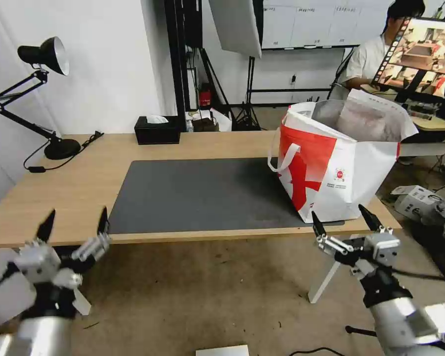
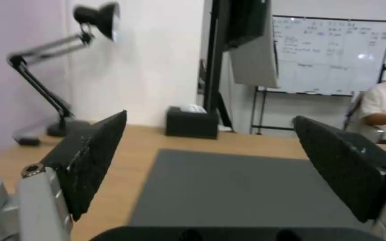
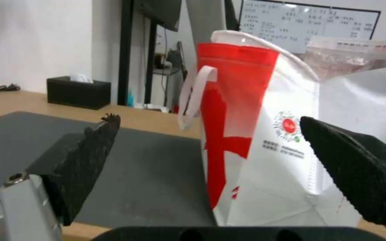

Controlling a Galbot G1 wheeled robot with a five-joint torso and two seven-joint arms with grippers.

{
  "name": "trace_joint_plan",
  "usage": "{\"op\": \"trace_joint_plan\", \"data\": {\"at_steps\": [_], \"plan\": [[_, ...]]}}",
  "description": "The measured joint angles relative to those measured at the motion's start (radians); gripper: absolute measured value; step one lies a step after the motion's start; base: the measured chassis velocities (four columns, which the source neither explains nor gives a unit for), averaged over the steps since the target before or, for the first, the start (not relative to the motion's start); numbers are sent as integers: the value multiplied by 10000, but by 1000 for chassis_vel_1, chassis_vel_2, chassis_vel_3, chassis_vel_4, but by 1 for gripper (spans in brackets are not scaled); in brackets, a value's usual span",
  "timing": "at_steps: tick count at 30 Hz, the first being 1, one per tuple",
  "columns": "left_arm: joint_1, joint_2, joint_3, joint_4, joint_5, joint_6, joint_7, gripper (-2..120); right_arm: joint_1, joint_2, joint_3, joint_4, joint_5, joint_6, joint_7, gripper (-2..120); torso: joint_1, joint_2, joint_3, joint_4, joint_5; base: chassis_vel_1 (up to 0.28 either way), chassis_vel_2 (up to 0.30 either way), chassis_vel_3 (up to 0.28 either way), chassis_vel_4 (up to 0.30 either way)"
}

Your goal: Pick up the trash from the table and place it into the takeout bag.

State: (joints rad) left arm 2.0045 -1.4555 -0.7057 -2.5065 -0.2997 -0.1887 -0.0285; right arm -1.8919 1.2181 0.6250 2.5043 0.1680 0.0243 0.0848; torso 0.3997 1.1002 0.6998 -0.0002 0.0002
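Head view: the takeout bag (image 1: pixel 338 163) stands open on the right end of the table (image 1: pixel 84 183), overlapping the grey mat (image 1: pixel 193 195). The left gripper (image 1: pixel 74 221) and right gripper (image 1: pixel 345 217) hover before the near edge, fingers wide, empty. Left wrist view: black tissue box (image 2: pixel 192 123) at the far edge. Right wrist view: the bag fronts the spread fingers (image 3: pixel 85 157).

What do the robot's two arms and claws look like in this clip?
Both arms are silver-grey metal. The left claw and right claw each carry two black, pointed, wedge-shaped fingers with a rough textured surface, on silver mounts with visible screws. Black cables trail from each wrist.
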Motion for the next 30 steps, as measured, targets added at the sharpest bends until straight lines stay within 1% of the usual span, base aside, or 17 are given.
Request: {"op": "trace_joint_plan", "data": {"at_steps": [1, 2, 3, 5, 6, 8, 10, 12, 16, 30], "plan": [[39, -32, 155, 3, 28, -22, -1, 100, -17, 59, -95, 0, -110, 24, 0, 100, 0, -1, 0, 1, -1, 0, 0, 0, 0], [98, -41, 623, 14, 136, -50, -204, 100, -26, 187, -319, -1, -388, 58, -1, 100, 1, -1, 1, 1, -1, 0, 0, 0, 0], [98, -41, 623, 14, 136, -50, -204, 100, -26, 187, -319, -1, -388, 58, -1, 100, 1, -1, 1, 1, -1, 0, 0, 0, 0], [102, 177, 1211, 29, 471, -61, -704, 100, 17, 350, -587, -7, -834, 102, -2, 100, 3, -2, 1, 0, -2, 0, 0, 0, 0], [102, 177, 1211, 29, 471, -61, -704, 100, 17, 350, -587, -7, -834, 102, -2, 100, 3, -2, 1, 0, -2, 0, 0, 0, 0], [125, 261, 1626, 38, 898, -63, -939, 100, 44, 438, -692, -15, -982, 122, 15, 100, 2, -2, 1, 0, -3, 0, 0, 0, 0], [153, 266, 1737, 41, 1042, -63, -994, 100, 44, 453, -710, -17, -1011, 126, 44, 100, 3, -1, 1, 0, -2, 0, 0, 0, 0], [197, 277, 1955, 47, 1329, -44, -1178, 100, 41, 466, -732, -22, -1115, 127, 155, 100, 3, -2, 2, 1, -2, 0, 0, 0, 0], [187, 291, 2015, 55, 1406, -9, -1266, 100, 40, 465, -737, -27, -1136, 127, 198, 100, 3, -2, 2, 1, -3, 0, 0, 0, 0], [129, 315, 2006, 64, 1365, 32, -1284, 100, 49, 450, -734, -38, -1107, 121, 212, 100, 3, -2, 2, 2, -2, 0, 0, 0, 0]]}}
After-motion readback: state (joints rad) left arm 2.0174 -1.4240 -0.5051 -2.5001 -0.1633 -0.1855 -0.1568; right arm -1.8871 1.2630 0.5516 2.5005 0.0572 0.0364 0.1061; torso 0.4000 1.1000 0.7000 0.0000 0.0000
